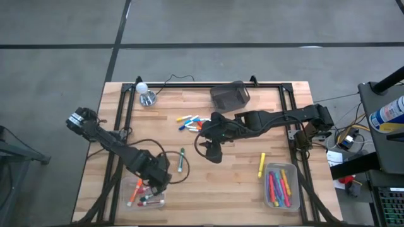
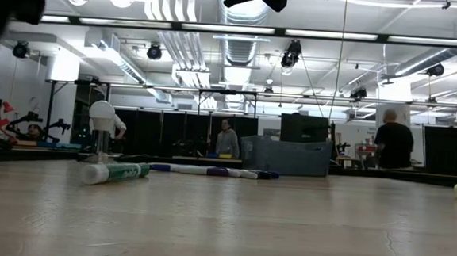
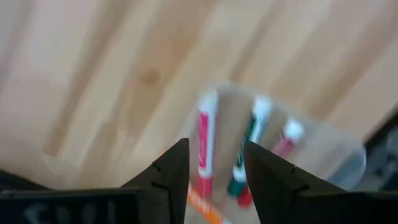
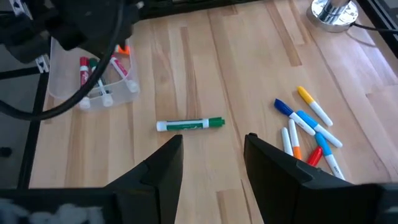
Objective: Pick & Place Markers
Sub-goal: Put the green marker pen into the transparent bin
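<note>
My left gripper (image 3: pixel 214 165) hangs open above the clear tray (image 1: pixel 146 192) near the table's near-left corner; several markers (image 3: pixel 204 140) lie in that tray. My right gripper (image 4: pixel 211 155) is open over the table's middle (image 1: pixel 211 148), empty. A green marker (image 1: pixel 181 159) lies flat on the wood between the two arms, also visible in the right wrist view (image 4: pixel 189 124) and the low view (image 2: pixel 116 172). A cluster of blue, yellow, orange and white markers (image 1: pixel 191 122) lies farther back. One yellow marker (image 1: pixel 261 164) lies beside the right tray (image 1: pixel 281 186), which holds several markers.
A dark mesh bin (image 1: pixel 230 96) stands at the far middle of the table, a small lamp with a round metal base (image 1: pixel 146 94) and its cable at the far left. Black rails frame the table's sides. People stand in the room beyond the table (image 2: pixel 226 137).
</note>
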Robot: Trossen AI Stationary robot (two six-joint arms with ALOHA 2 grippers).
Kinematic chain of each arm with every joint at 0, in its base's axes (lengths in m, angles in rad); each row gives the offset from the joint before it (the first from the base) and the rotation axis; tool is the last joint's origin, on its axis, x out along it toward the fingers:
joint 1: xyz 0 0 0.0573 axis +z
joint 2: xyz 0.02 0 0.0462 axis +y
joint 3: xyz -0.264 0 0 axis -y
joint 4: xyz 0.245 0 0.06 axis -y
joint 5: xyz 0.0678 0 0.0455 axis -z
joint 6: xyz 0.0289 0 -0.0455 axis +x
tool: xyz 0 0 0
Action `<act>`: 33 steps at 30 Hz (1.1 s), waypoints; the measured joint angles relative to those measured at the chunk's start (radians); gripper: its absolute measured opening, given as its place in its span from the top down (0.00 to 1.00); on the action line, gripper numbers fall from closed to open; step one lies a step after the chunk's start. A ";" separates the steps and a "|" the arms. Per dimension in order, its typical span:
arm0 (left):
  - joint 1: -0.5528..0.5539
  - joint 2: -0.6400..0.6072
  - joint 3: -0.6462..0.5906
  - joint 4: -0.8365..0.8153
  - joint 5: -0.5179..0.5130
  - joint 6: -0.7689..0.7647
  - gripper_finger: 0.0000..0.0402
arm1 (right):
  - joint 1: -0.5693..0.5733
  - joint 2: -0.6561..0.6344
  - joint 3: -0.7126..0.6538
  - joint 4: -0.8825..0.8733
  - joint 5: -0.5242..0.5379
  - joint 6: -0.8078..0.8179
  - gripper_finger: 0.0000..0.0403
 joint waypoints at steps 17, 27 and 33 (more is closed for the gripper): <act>0.372 -0.013 0.000 0.270 -0.128 -0.114 0.64 | -0.003 -0.049 0.122 -0.291 -0.001 0.118 0.65; 0.390 -0.012 -0.139 0.379 -0.114 -0.145 0.64 | -0.003 -0.125 0.168 -0.383 0.003 0.193 0.67; 0.391 -0.012 -0.255 0.473 -0.086 -0.202 0.64 | -0.003 -0.162 0.164 -0.392 0.054 0.200 0.67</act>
